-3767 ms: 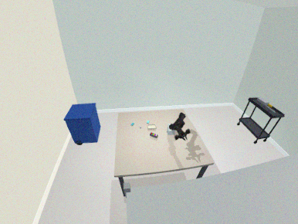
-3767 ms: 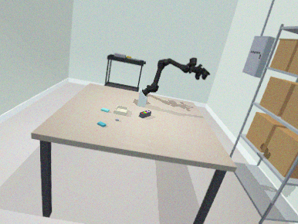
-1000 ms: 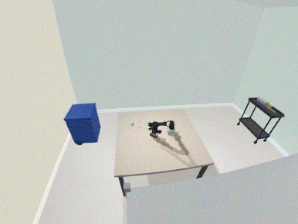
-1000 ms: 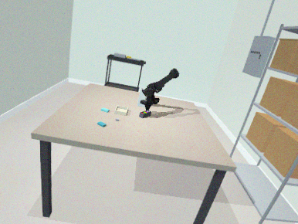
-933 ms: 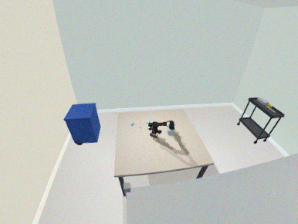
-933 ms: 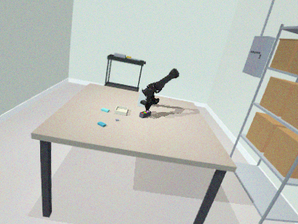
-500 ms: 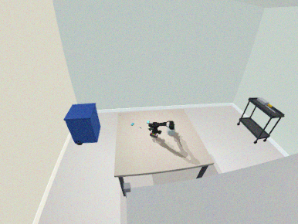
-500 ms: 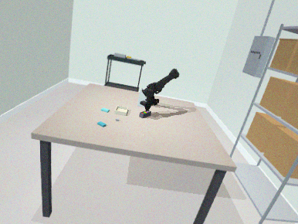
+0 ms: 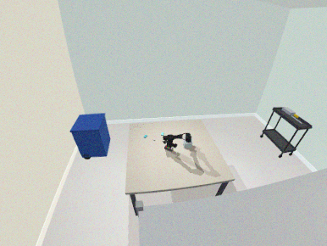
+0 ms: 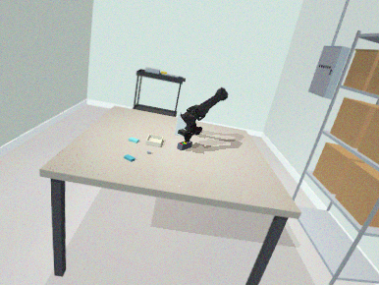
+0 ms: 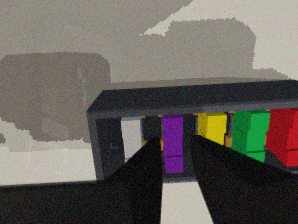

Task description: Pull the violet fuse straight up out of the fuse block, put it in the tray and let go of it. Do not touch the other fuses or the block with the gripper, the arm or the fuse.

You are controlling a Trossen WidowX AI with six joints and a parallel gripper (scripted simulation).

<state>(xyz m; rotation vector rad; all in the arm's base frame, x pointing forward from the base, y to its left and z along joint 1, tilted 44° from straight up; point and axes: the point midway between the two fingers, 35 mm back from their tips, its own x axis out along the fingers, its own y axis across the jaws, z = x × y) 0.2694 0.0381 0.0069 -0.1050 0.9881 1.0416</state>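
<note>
violet fuse (image 11: 173,142) in block, gripper (image 11: 176,150) astride, unclamped

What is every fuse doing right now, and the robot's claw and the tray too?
violet fuse: seated in the block, between the fingers, not gripped.
white fuse: seated.
yellow fuse: seated.
green fuse: seated.
red fuse: seated.
gripper: partly open, holding nothing.
tray: no fuse visible inside.

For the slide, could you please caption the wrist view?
Pincer open, fingers straddling the violet fuse seated in the fuse block.
</note>
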